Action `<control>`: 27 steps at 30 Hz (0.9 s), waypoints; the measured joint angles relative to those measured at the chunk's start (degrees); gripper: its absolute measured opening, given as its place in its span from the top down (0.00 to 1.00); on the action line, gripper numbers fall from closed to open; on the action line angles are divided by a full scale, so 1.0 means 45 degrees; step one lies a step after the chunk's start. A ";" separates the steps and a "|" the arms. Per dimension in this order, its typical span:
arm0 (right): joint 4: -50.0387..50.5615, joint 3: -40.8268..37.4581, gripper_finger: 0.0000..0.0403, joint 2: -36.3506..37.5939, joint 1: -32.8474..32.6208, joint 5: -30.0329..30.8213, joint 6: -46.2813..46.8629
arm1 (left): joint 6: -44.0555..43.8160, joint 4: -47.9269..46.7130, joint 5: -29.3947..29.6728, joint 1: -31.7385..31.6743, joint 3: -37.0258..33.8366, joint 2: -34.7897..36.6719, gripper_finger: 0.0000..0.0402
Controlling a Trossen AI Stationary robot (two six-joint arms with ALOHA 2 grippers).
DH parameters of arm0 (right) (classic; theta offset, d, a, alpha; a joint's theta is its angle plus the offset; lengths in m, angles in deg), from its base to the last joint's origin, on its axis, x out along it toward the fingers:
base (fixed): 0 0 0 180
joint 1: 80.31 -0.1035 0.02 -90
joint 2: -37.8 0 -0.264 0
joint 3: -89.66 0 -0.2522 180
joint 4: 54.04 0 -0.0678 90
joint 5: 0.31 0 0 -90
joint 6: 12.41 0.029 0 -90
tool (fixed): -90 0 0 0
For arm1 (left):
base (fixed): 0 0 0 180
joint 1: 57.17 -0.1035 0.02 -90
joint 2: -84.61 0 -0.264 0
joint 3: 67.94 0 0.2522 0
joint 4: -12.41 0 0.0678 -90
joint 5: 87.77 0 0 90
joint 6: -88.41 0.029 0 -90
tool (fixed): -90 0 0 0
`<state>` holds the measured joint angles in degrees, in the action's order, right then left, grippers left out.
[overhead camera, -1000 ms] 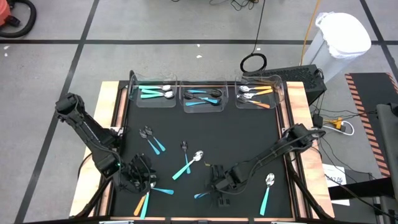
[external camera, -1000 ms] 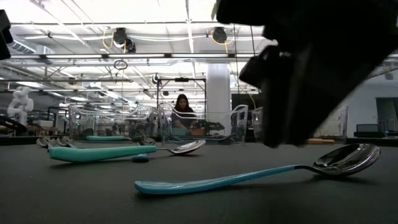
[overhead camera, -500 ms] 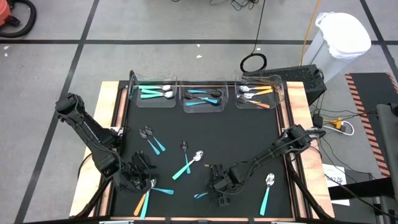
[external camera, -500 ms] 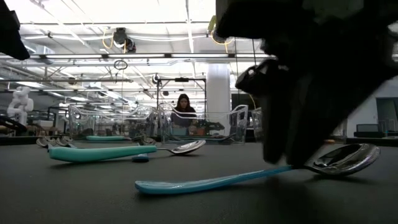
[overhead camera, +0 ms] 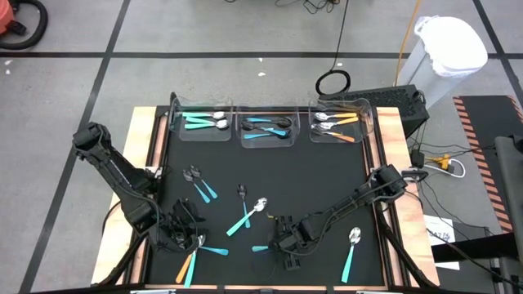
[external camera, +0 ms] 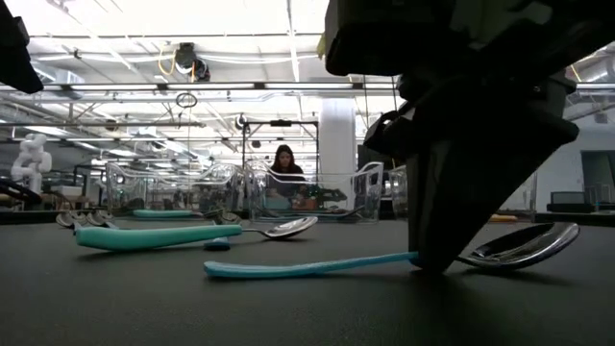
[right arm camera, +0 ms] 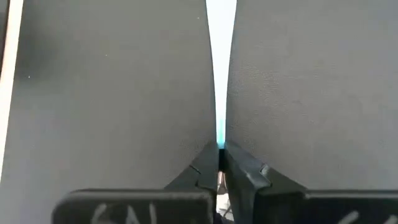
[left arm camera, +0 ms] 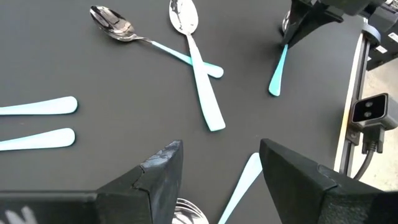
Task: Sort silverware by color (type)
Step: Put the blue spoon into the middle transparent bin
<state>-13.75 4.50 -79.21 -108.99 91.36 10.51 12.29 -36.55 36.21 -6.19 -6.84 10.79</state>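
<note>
My right gripper [overhead camera: 283,245] stands at the near middle of the black mat, shut on a light-blue-handled spoon [external camera: 307,266] that lies on the mat. The left wrist view shows this spoon [left arm camera: 278,71] below the shut fingers. My left gripper [overhead camera: 185,233] hovers open at the near left above a small heap of spoons, among them an orange handle [overhead camera: 184,268] and a blue one [left arm camera: 241,182]. More silverware lies loose on the mat: a pair [overhead camera: 199,184] at the left, two crossed spoons [overhead camera: 248,214] in the middle, one spoon [overhead camera: 351,249] at the near right. My right gripper pinches the spoon's thin handle [right arm camera: 220,142] between its two fingertips, at the narrow end next to the bowl. The fingers come from above, slanting down. The handle's free end [external camera: 216,270] and the bowl [external camera: 524,245] rest on the mat.
Three clear bins stand along the far edge: the left one [overhead camera: 204,122] with teal-green spoons, the middle one [overhead camera: 266,126] with light-blue ones, the right one [overhead camera: 338,124] with orange ones. A wooden rim [overhead camera: 139,245] frames the mat. A person sits far behind the table.
My right gripper has sunk a little onto the light-blue spoon and shut on its handle next to the bowl. The spoon has shifted slightly on the mat.
</note>
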 joint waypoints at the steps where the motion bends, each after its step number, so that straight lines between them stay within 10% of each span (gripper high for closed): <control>1: 0.0151 0.0055 0.97 0.0051 0.0026 0.0148 -0.0001 | 0.0000 -0.0002 0.0000 0.0000 0.0000 0.0000 0.47; 13: 0.4592 0.0674 0.98 0.1818 0.1559 0.2669 -0.2445 | 0.0024 -0.0058 -0.0069 -0.0408 0.0000 0.0001 0.47; 27: 0.6169 0.0684 0.98 0.4647 0.7226 0.3294 -0.8239 | 0.1405 0.0074 -0.0782 -0.3084 0.0000 0.0133 0.47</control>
<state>14.01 7.58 -58.31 -76.48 106.18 -26.57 18.61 -36.22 32.69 -20.07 -6.84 11.39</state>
